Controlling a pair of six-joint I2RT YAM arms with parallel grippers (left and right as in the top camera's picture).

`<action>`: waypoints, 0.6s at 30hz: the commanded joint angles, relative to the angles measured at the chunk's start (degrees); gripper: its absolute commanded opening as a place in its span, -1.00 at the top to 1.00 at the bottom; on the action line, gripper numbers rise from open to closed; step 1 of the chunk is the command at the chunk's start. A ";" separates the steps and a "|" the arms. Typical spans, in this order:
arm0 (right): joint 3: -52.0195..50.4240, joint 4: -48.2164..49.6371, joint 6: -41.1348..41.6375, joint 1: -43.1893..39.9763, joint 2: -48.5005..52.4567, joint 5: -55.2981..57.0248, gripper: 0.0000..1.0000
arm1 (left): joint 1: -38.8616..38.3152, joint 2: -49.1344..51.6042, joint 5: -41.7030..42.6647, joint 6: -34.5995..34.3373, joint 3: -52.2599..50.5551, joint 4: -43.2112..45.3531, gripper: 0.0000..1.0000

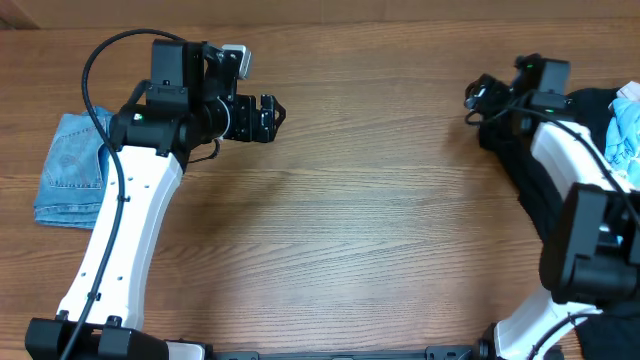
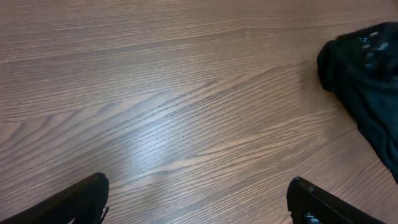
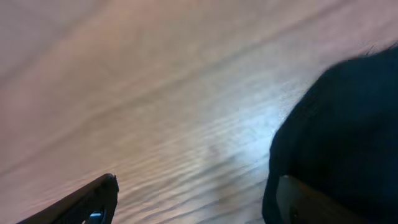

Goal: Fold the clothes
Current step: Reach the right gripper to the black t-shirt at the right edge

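L gripper (image 1: 278, 117) open over bare table (image 1: 380, 230). R gripper (image 1: 478, 100) open, at edge of black garment (image 2: 367, 87), crumpled at table's right; long axis unclear under arm. Pale-blue piece (image 1: 625, 135) on its right.

Black garment (image 1: 525, 185) runs off the right frame edge overhead, and the right arm (image 1: 570, 165) covers much of it, so its outline can't be followed. Pale-blue printed piece (image 1: 625, 135), on the black garment's far-right side, is cut by the same edge and its print is too small to read. Denim piece (image 1: 70, 170), well apart from the black garment across the table, is partly under the left arm (image 1: 130, 220). The right wrist view is blurred: the black garment is just a dark mass, cut at the right and bottom edges. In the left wrist view it's cut at the right edge. Left fingers (image 2: 81, 202) and right fingers (image 3: 87, 202) show tips only, cut by the bottom edge. Right gripper (image 1: 478, 97), beside the black garment's far end, is too small overhead to read.
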 commanded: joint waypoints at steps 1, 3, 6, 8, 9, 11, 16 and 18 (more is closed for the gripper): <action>1.07 0.02 1.88 0.48 3.06 10.45 -0.68 | -0.96 -0.24 1.03 1.27 1.40 -0.02 -0.88; 1.07 -0.79 2.10 0.48 3.78 11.56 -0.63 | -1.14 -0.24 1.05 1.27 1.40 -0.02 -0.87; 1.05 -1.53 2.51 0.48 5.25 12.70 -0.47 | -1.38 -0.24 1.05 1.27 1.40 0.04 -0.87; 1.05 -1.70 3.13 0.48 5.33 13.79 -0.33 | -1.38 -0.24 1.05 1.27 1.40 0.02 -0.87; 1.07 -1.62 3.13 0.48 5.31 13.75 -0.19 | -1.38 -0.24 1.05 1.27 1.40 0.02 -0.86; 1.07 -1.92 3.10 0.52 5.31 13.77 0.28 | -1.38 -0.24 1.05 1.27 1.40 0.04 -0.86; 1.16 -3.54 3.08 0.59 4.63 13.11 0.90 | -1.38 -0.24 1.05 1.29 1.40 0.04 -0.79; 1.18 -4.42 2.40 1.03 2.97 11.26 0.92 | -1.38 -0.24 1.05 1.29 1.40 0.07 -0.79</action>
